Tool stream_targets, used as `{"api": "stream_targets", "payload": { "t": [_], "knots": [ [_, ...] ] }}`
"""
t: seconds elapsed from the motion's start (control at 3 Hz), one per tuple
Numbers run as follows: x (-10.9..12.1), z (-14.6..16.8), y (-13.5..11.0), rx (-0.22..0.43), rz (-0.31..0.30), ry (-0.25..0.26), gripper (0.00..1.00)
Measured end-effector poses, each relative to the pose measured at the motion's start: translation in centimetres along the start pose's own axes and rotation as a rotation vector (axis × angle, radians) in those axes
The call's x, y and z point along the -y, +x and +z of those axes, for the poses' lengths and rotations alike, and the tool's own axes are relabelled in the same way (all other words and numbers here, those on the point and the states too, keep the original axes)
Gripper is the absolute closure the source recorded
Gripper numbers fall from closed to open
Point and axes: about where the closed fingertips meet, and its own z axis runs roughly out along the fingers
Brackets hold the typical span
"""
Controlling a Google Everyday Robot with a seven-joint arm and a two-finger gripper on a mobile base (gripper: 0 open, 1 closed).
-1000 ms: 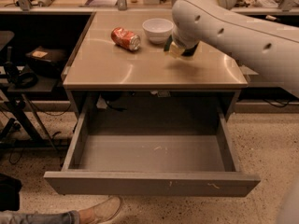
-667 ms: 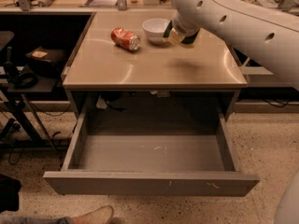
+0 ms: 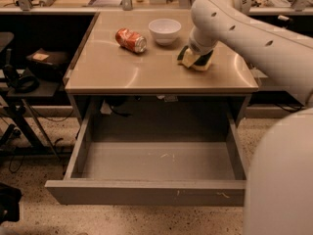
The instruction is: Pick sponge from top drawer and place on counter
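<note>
Counter: glossy beige top, carrying three items. A red soda can lies on its side at about 10 o'clock from the counter's centre. A white bowl stands upright at about 12 o'clock, near the can but not touching it.

Sponge: dark green face over a yellow base, at about 3 o'clock from the counter's centre and 4 o'clock from the bowl. It sits at the counter surface. Whether it rests fully on the surface cannot be told.

Gripper: directly over the sponge, on the end of the white arm that reaches in from 2 o'clock. The wrist hides the tool, so whether it pinches the sponge or stands spread cannot be told.

Top drawer: pulled fully out below the counter, towards 6 o'clock. Its grey floor shows only light scuffs.
</note>
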Motion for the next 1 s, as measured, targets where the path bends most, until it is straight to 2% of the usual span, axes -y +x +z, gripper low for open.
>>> {"api": "stream_targets", "payload": {
  "t": [0.33,0.67,1.0],
  "knots": [
    [0.09,1.01,0.19,-0.012,0.011,-0.025,1.0],
    [0.08,1.02,0.19,-0.012,0.011,-0.025,0.81],
    [0.08,1.02,0.19,-0.012,0.011,-0.025,0.58]
  ]
}}
